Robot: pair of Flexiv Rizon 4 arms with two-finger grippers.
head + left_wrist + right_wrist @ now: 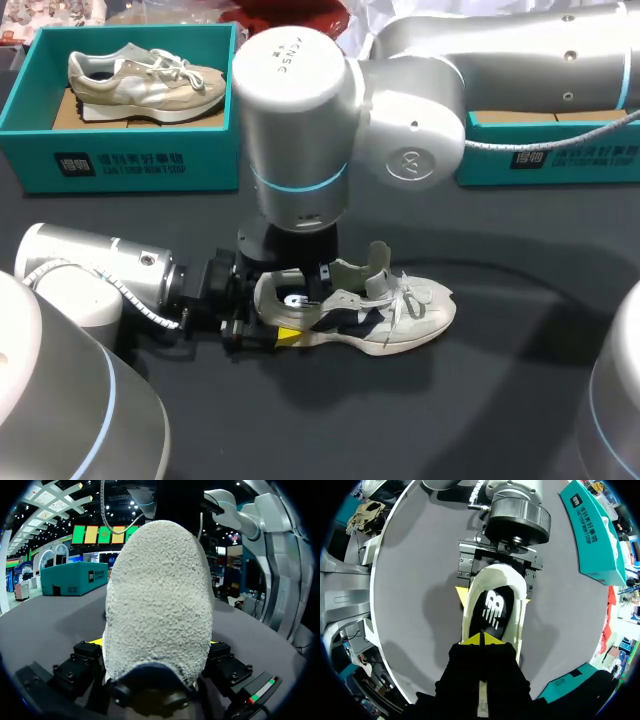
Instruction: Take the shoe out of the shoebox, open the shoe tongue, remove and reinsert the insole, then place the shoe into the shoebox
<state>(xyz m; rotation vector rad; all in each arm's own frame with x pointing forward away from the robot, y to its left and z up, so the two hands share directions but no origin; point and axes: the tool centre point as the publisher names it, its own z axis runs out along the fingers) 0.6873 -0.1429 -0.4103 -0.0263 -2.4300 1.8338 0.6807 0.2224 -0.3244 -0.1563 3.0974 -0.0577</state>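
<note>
Cream and laced, upright on its sole: found the shoe (pixel 420 320) at the middle of the dark table (pixel 480 400), toe to 3 o'clock, heel (pixel 157 605) to 9. Found the left gripper (pixel 268 312) at that 9 o'clock end, clamped on the heel, a yellow tip (pixel 461 593) flat against each side. Saw the right gripper (pixel 481 640) poised straight over the opening, tips pressed together just above the black insole (pixel 495 611); could not tell pinching from merely touching. Noted the tongue (pixel 378 262) standing up, laces (pixel 410 295) loose. Spotted a teal shoebox (pixel 120 160) at 11 o'clock, open, with a beige shoe (pixel 140 82) inside, and a second teal box (pixel 560 158) at 2 o'clock, partly behind the right arm (pixel 480 70)
</note>
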